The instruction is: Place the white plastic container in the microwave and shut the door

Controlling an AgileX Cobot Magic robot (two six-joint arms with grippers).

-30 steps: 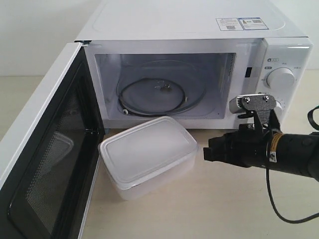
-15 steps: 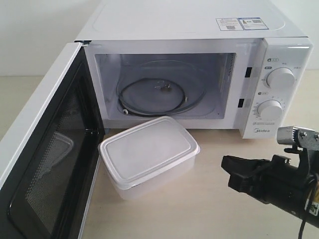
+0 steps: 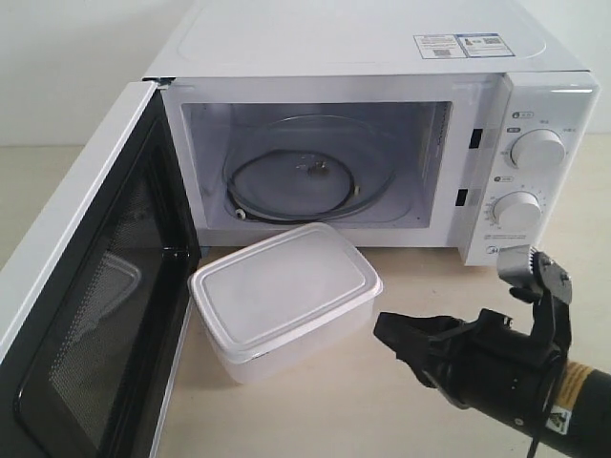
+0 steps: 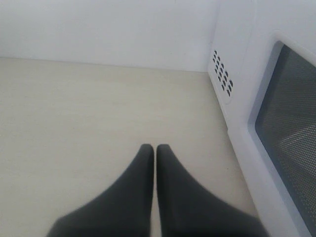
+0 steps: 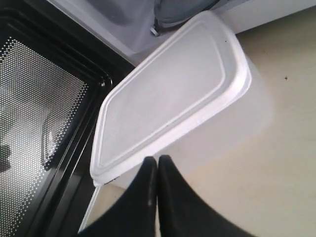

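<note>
The white plastic container (image 3: 282,286) sits lidded on the table, just in front of the microwave (image 3: 382,38) cavity. The door (image 3: 86,315) is swung wide open to the left, black mesh inner face showing. My right gripper (image 3: 384,329) is shut and empty, low over the table at the container's near right corner. In the right wrist view the container (image 5: 168,98) lies just beyond the shut right gripper (image 5: 157,159); whether they touch I cannot tell. The left gripper (image 4: 154,147) is shut and empty over bare table, outside the door (image 4: 291,128). It is out of the exterior view.
The glass turntable (image 3: 305,176) lies bare inside the cavity. Two white dials (image 3: 537,150) are on the panel at right. A black cable trails behind the right arm. The side vents (image 4: 222,74) of the microwave show in the left wrist view.
The right gripper swung from in front of the dials out to the right, then moved left toward the container. Container and door have not moved.
</note>
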